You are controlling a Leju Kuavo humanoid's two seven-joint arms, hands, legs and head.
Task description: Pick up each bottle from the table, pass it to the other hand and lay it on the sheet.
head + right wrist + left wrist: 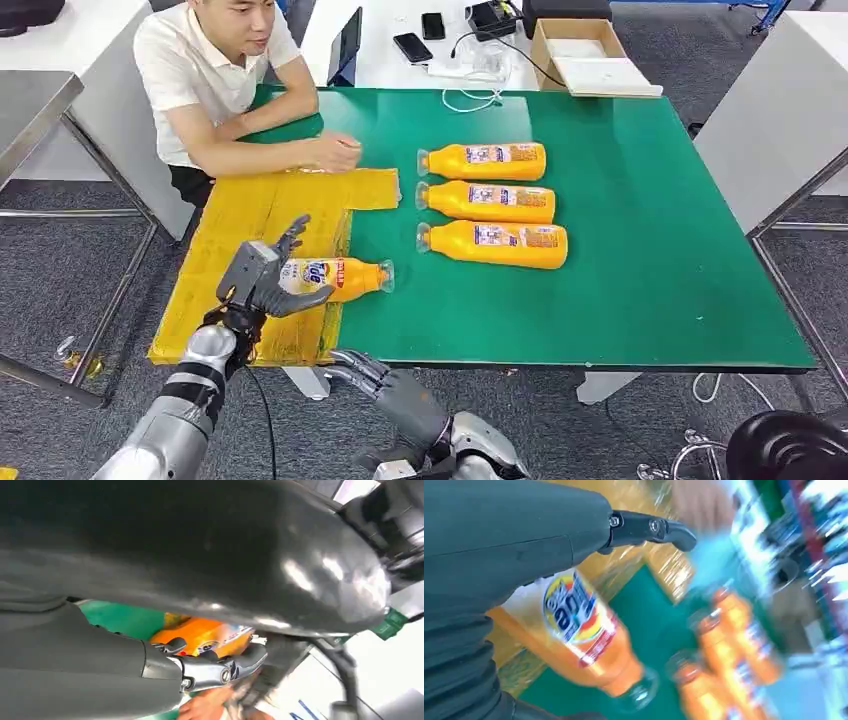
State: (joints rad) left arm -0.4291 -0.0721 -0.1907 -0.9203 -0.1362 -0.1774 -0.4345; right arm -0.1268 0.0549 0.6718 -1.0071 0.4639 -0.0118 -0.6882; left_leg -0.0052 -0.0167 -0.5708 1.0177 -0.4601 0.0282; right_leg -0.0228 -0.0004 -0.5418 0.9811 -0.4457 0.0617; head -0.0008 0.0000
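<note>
1. Left hand (262, 283) hovers open above an orange bottle (340, 277) on the yellow sheet (250, 215) edge; its base is hidden.
2. Right hand (385, 385) hangs open, empty, in front of the table (650, 260) edge.
3. Three bottles (490, 203) lie beyond, blurred in the left wrist view.

A person's forearm (270, 155) and hand (335, 152) lie across the sheet (230, 215) at the table's far left edge; three bottles (490, 203) crowd mid-table; the right half of the table (660, 250) lies bare.
</note>
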